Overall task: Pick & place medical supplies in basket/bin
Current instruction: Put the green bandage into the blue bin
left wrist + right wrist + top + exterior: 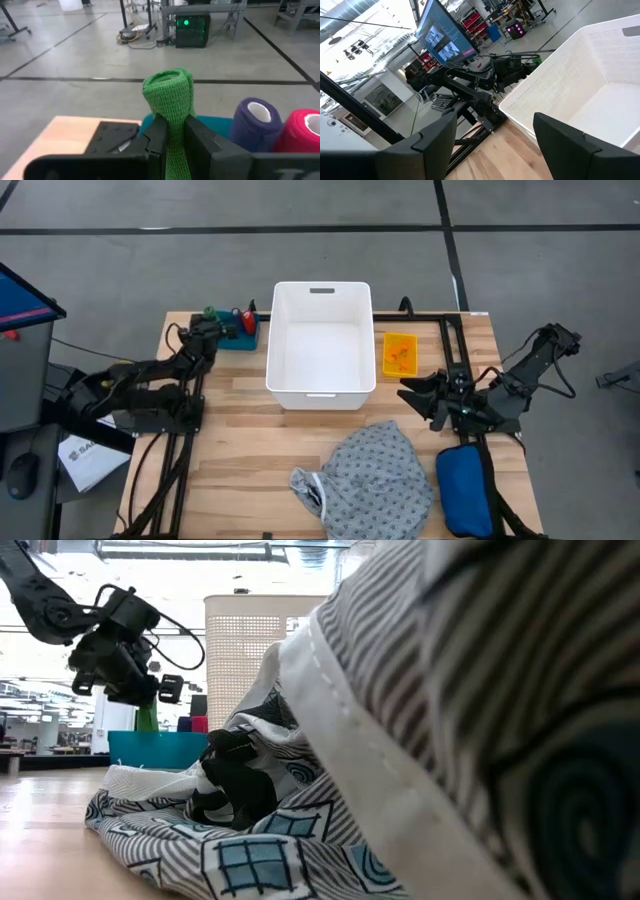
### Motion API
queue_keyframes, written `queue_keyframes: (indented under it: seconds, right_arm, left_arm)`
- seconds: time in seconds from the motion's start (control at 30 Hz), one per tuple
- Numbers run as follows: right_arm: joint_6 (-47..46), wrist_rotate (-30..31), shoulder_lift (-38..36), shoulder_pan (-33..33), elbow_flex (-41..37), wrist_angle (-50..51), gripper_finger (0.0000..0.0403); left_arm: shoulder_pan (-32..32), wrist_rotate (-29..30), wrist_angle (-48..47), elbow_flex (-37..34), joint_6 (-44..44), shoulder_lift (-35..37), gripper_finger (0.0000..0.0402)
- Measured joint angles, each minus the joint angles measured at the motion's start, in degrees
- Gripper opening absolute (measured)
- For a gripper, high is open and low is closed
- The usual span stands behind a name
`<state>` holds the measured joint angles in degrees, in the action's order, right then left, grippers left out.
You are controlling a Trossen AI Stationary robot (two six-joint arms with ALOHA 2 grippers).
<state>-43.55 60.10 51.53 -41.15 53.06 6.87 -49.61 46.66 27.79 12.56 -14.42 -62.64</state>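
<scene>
Gripping the green bandage roll (168, 97) between its closed fingers, the left claw (212, 327) sits above the teal tray (243, 337) at the tabletop's far left corner, so the roll stands upright and is ready, I judge, to be carried to the white basket (283, 370) just beside the tray. The purple roll (256, 120) and the red roll (305, 132) stand in the tray near the claw. Waiting near the right edge, the right claw (425, 402) is open and empty, just beyond the grey gown (385, 470) heaped at the near edge.
</scene>
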Motion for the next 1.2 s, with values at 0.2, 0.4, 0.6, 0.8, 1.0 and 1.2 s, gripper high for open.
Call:
queue_keyframes:
  seconds: [0.2, 0.4, 0.6, 0.8, 1.0, 1.2]
  right_arm:
    - [0.0, 0.0, 0.0, 0.0, 0.0, 0.0, 0.026]
    - [0.0, 0.0, 0.0, -0.1, 0.0, 0.2, 0.026]
    - [0.0, 0.0, 0.0, 0.0, 0.0, 0.5, 0.026]
    - [0.0, 0.0, 0.0, -0.1, 0.0, 0.5, 0.026]
    - [0.4, -0.1, 0.0, -0.1, 0.0, 0.4, 0.026]
    - [0.2, -0.8, 0.0, -0.1, 0.0, 0.4, 0.026]
  left_arm:
    - [0.5, 1.4, -0.2, 0.0, -5.6, -3.5, 0.0037]
    - [1.9, 3.1, 2.2, 0.0, -7.3, -6.6, 0.0037]
    - [3.7, 5.0, 5.6, 0.0, -7.0, -10.3, 0.0037]
    - [5.7, 6.2, 9.7, 0.0, -6.9, -14.8, 0.0037]
    - [7.7, 9.0, 15.5, 0.0, -6.9, -19.4, 0.0039]
    - [8.7, 11.4, 18.8, 0.1, -6.9, -22.4, 0.004]
